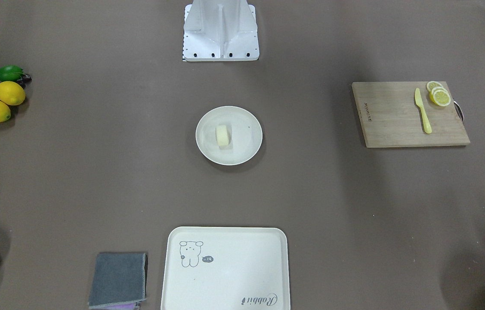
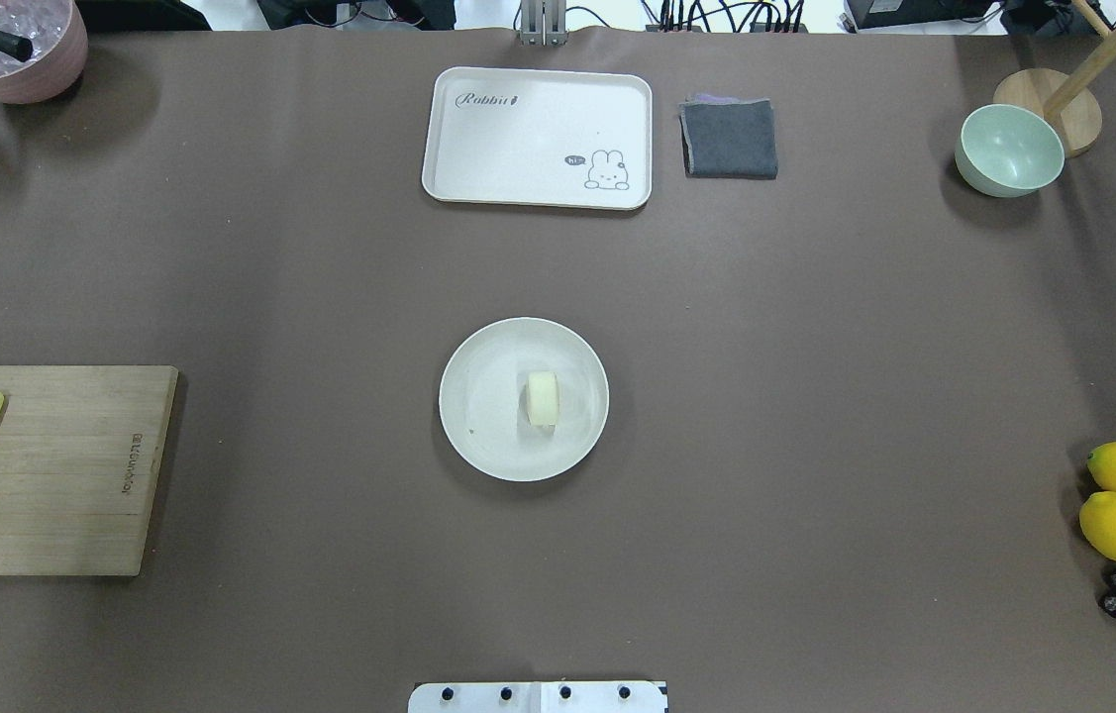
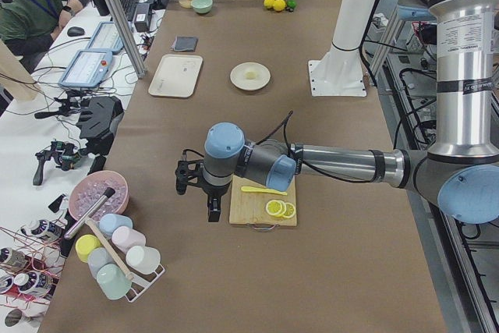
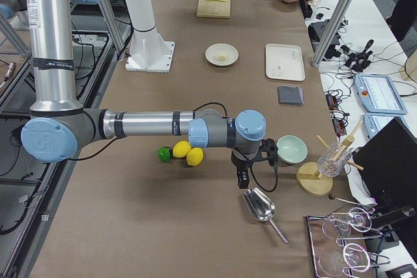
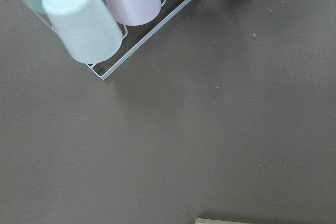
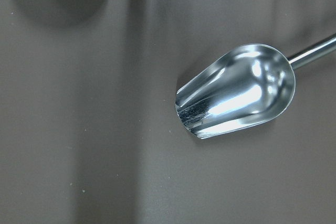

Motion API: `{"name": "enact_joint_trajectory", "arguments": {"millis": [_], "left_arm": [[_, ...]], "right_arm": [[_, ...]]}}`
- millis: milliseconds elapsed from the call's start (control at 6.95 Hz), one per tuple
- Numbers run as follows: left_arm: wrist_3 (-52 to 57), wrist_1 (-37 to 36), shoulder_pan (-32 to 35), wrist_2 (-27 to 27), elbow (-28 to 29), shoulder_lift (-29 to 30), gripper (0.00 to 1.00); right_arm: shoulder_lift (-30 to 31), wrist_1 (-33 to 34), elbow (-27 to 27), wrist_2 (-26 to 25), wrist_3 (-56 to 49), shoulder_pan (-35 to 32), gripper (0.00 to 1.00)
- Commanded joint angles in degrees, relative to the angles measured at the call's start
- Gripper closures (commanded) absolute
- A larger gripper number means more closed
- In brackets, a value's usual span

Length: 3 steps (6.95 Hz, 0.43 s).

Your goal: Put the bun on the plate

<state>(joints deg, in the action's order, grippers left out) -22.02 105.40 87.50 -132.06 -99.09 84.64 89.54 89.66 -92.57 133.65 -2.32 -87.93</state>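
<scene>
left gripper (image 3: 212,210) hangs over the desk (image 2: 815,396) beside the cutting board (image 3: 261,207); right gripper (image 4: 242,180) hangs above a metal scoop (image 4: 260,206). both grippers' jaws are open. bun (image 2: 542,398) rests on the plate (image 2: 488,436), near its centre. tray (image 2: 518,149) reads "Rabbit".

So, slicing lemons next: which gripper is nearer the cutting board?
Left. The left gripper hangs beside the cutting board, toward the cup rack; the right gripper is far off, above the metal scoop.
</scene>
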Motion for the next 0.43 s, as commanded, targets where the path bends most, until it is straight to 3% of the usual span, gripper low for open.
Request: {"name": "enact_joint_trajectory", "arguments": {"millis": [0, 288], "left_arm": [[3.89, -5.18, 0.22, -0.48, -0.05, 2.18, 0.02], [4.89, -6.27, 0.39, -0.65, -0.22, 2.12, 0.02]], "right_arm": [[0.11, -0.01, -0.16, 0.03, 0.03, 0.04, 0.0], [0.11, -0.01, 0.11, 0.03, 0.12, -0.05, 0.0]]}}
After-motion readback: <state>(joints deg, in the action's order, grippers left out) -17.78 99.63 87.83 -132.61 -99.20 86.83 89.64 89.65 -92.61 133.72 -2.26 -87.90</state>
